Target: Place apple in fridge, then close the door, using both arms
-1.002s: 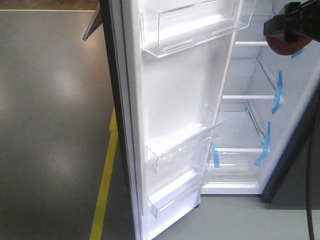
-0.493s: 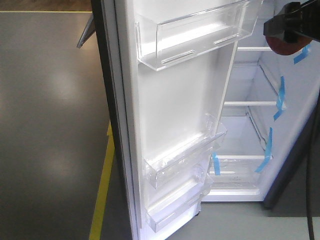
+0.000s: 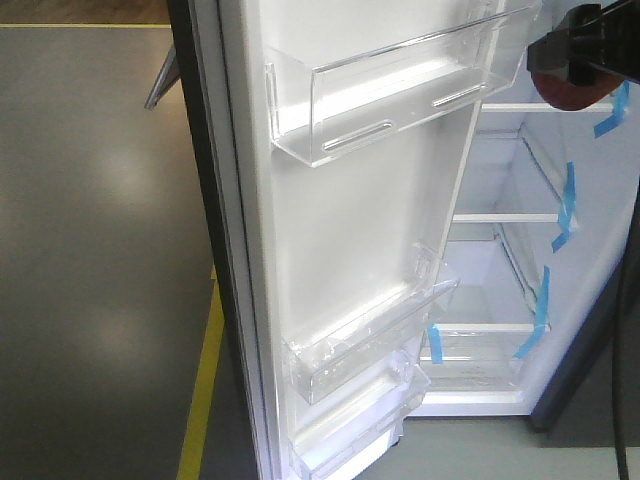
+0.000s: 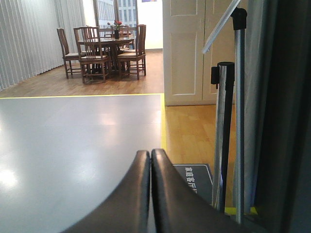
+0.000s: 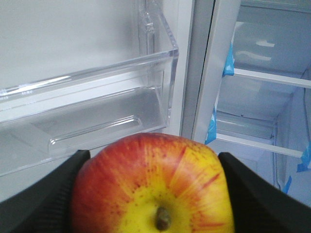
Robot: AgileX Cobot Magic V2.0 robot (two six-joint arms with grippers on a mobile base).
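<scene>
My right gripper (image 3: 572, 62) is shut on the red and yellow apple (image 3: 566, 92) at the top right of the front view, in front of the open fridge (image 3: 500, 260). In the right wrist view the apple (image 5: 153, 187) sits between both black fingers (image 5: 34, 199), stem towards the camera. The door (image 3: 350, 250) stands open at the left, its white lining and clear bins (image 3: 390, 95) facing me. The fridge's white shelves and blue tape strips (image 3: 565, 205) show to the right. My left gripper (image 4: 150, 158) is shut and empty, facing away over a grey floor.
A yellow floor line (image 3: 203, 390) runs beside the door's dark outer edge. In the left wrist view there are metal posts (image 4: 239, 121), a dark sign panel (image 4: 193, 180), wooden doors and a dining table with chairs (image 4: 104, 51) far off.
The whole view has shifted: the door and its bins have slid down and left in the frame and look closer. My right gripper and the apple hold the same place in the frame.
</scene>
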